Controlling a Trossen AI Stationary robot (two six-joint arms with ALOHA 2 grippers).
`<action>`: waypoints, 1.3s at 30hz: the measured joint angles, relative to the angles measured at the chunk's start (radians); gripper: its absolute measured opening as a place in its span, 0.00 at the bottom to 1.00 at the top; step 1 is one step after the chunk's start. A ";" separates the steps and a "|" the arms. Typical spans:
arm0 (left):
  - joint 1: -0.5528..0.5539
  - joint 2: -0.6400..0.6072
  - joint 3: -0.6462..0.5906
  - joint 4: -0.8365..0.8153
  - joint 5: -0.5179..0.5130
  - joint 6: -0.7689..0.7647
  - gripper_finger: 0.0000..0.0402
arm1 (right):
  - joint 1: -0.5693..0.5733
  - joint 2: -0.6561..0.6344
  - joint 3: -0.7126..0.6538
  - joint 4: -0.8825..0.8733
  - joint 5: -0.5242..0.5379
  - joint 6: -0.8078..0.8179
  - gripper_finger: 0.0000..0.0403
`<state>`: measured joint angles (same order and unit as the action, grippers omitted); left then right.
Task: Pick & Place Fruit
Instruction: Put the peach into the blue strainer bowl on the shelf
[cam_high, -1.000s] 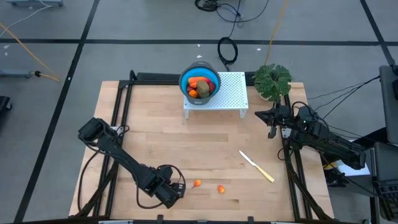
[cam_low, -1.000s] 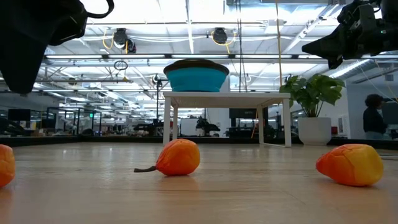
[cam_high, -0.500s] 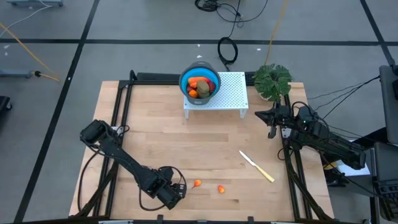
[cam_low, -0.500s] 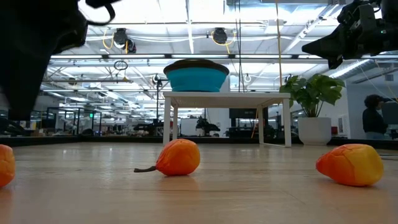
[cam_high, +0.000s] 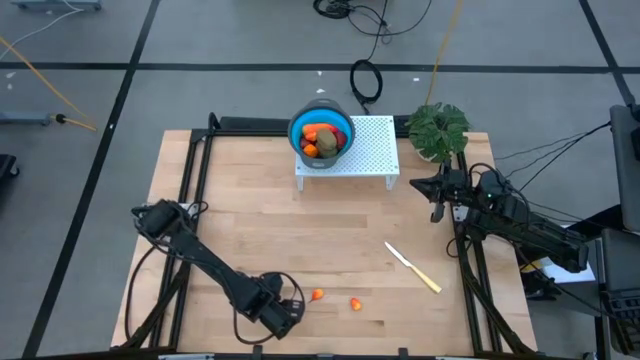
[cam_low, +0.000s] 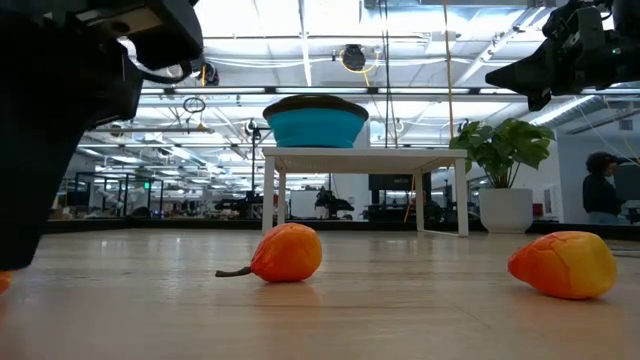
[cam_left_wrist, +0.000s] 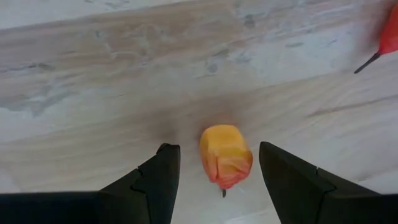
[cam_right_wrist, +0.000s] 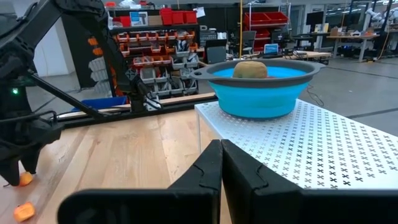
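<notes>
Below spread left end effector (cam_left_wrist: 217, 180): small blocky orange-yellow fruit piece (cam_left_wrist: 225, 155), stem visible.

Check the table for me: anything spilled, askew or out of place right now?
Nothing is spilled or damaged. The knife lies loose at an angle, apart from the fruit. Two small orange pieces sit outside the bowl, a third between the open left gripper fingers.

In the high view, the left gripper (cam_high: 287, 318) hides the orange bit (cam_left_wrist: 225, 155) from us; the red piece (cam_left_wrist: 390, 34) is cut off in the left wrist view.
</notes>
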<state>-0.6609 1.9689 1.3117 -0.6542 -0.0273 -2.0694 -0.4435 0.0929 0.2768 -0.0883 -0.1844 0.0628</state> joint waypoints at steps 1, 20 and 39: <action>0.000 0.004 0.000 0.006 0.001 0.001 0.54 | 0.000 0.000 0.000 0.000 0.000 0.000 0.00; 0.004 0.019 0.000 0.021 -0.009 0.000 0.40 | 0.000 0.000 0.000 0.000 0.000 0.000 0.00; 0.005 -0.081 -0.001 0.030 -0.239 0.058 0.21 | 0.000 0.000 0.000 0.000 0.000 0.000 0.00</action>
<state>-0.6559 1.8882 1.3106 -0.6244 -0.2662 -2.0115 -0.4434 0.0925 0.2765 -0.0880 -0.1848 0.0628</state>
